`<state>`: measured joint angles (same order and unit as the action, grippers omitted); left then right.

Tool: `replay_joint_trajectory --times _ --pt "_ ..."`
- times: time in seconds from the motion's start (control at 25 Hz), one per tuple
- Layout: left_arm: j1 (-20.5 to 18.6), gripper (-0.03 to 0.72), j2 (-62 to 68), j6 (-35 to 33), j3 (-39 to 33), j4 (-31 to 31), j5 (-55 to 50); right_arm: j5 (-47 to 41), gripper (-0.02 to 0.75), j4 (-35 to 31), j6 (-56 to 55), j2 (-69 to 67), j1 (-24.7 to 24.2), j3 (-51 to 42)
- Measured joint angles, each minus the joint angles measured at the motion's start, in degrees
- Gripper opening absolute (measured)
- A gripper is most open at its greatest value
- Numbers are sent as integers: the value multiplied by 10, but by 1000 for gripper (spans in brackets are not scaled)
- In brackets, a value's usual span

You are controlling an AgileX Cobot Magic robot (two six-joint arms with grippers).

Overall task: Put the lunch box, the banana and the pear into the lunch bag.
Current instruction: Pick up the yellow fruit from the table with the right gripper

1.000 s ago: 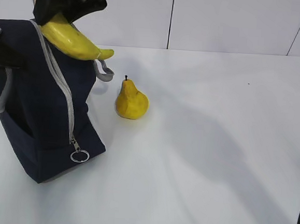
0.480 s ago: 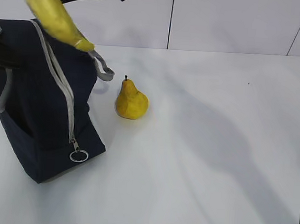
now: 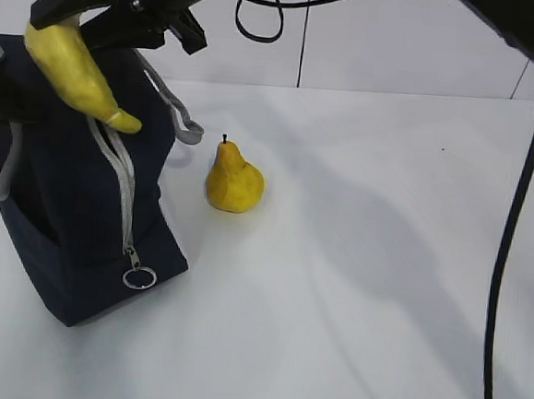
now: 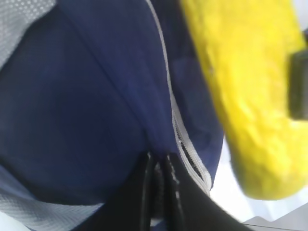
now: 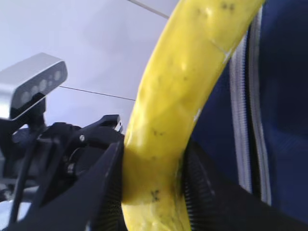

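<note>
Right gripper point(image 5: 154, 185): clenched on the banana point(image 3: 78, 74), above the lunch bag's point(image 3: 72, 203) top.
Left gripper point(image 4: 159, 185): pinching the bag's fabric beside the zipper point(image 3: 120, 183).
Pear point(image 3: 234, 179): upright on white table point(image 3: 393, 246), just right of bag.
Room: pale panelled wall point(image 3: 409, 40) behind table.

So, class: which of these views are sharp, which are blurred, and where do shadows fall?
Exterior view: sharp; soft shadows cross the table beside the pear. Left wrist view: banana and lunch bag blurred, too close. Right wrist view: banana mostly sharp.
</note>
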<state>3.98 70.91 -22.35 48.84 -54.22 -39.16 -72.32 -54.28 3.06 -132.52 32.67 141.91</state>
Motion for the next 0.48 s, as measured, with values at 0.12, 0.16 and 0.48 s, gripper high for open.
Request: replay_joint_trajectory --times 0.12,0.16,0.48 --pt "0 2 0 -1 0 -1 0 1 310 -5 1 -11 0 0" --pt "0 2 0 -1 0 -1 0 1 310 -8 1 -14 0 0" --pt "0 2 0 -2 0 -1 0 7 310 -3 11 -43 0 0"
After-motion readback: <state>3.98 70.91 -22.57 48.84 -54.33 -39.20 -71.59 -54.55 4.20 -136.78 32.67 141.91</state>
